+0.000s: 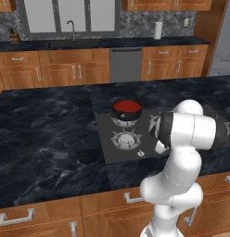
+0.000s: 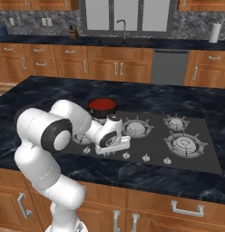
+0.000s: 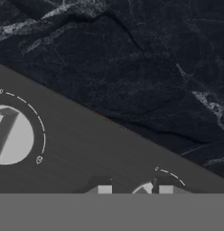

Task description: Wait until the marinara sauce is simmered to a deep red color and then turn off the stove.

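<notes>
Sauce (image 1: 127, 107) in the pot on the stove's (image 2: 196, 158) back-left burner looks deep red, so waiting seems done; claw (image 3: 132, 191) sits low at a front knob (image 3: 145, 189), fingers flanking it, grip unclear, turning off left.

The marinara sauce (image 1: 127, 106) is a smooth, deep red disc filling a small dark round pot that stands upright on a rear burner of the stove (image 2: 196, 158), a flat dark grey cooktop with grated burners and silver knobs along its near edge.
</notes>
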